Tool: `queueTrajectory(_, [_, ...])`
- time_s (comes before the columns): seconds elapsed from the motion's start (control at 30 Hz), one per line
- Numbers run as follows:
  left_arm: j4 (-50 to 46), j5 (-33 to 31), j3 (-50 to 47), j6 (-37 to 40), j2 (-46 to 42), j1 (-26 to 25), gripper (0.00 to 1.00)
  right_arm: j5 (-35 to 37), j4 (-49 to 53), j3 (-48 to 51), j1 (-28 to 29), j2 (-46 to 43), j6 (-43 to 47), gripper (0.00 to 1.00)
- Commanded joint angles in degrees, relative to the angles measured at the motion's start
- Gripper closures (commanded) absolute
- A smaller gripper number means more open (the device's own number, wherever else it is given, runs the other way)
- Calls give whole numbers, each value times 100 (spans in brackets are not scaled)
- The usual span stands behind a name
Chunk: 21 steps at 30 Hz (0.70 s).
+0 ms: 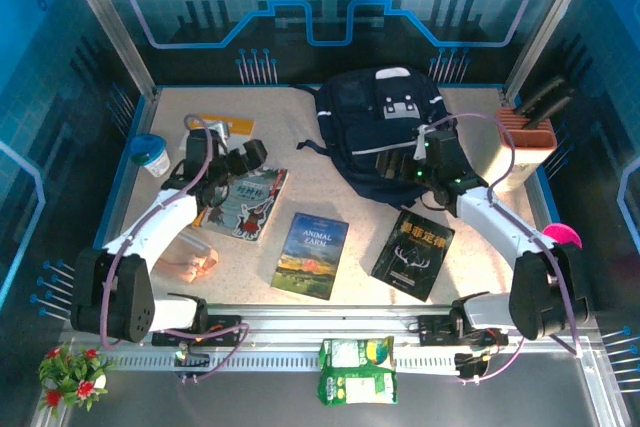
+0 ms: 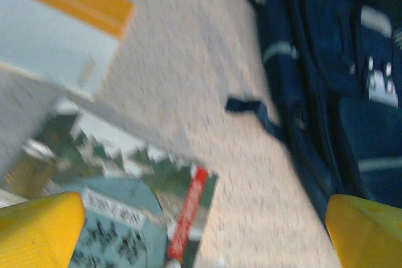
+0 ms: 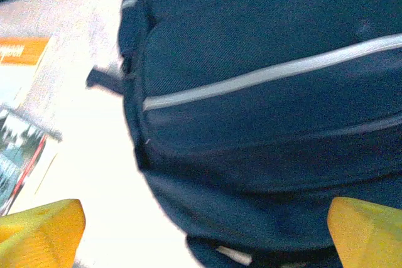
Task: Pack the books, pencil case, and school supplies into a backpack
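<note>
Risks, itemised from my remote seat.

Item 1, backpack (image 1: pixel 385 132): lying at about 1 o'clock from the centre of the table (image 1: pixel 350 197), front pocket facing up. From above I am finding no gaping mouth on it, and I cannot tell whether it is unfastened. A book pushed at closed fabric is only going to slide off.

Item 2, right gripper (image 1: pixel 420 147): hanging over the pack's 6 o'clock edge, jaws spread wide and carrying nothing. Going down here, I am risking a pinch of loose cloth instead of a proper hold, and the whole pack could be dragging after it.

Item 3, left gripper (image 1: pixel 252 157): likewise gaping and empty, hovering at the 12 o'clock end of the grey book (image 1: pixel 250 204), near the orange-and-white notebook (image 1: pixel 222 127). That paperback is lying flush on the table, so the fingers are likely to be skating over the cover or shoving it along.

Item 4, Animal Farm book (image 1: pixel 312 254) and black book (image 1: pixel 413 254): lying at 6 and 5 o'clock, apart from each other. The right arm, sweeping low, could be knocking the black one askew.

Item 5: both wrist views are smearing, so I am judging clearances poorly.
</note>
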State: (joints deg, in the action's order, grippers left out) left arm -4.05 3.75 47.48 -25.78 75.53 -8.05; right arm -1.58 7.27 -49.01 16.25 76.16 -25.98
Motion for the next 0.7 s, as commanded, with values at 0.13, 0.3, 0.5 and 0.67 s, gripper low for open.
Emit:
queueTrajectory(0.13, [-1230, 258, -177, -371, -426, -543, 1, 503, 1162, -210, 1463, 158, -28, 0])
queueTrajectory(0.3, [-1044, 185, -593, -541, -879, -550, 1, 1278, 1569, -176, 2630, 506, 110, 0])
queueTrajectory(0.5, [-1234, 176, -705, -585, -1050, -550, 1, 1654, 1696, -429, 3412, 1211, 198, 0])
queueTrajectory(0.67, [-1407, 237, -714, -682, -1033, -550, 1, 1776, 1782, -822, 3496, 1892, 249, 0])
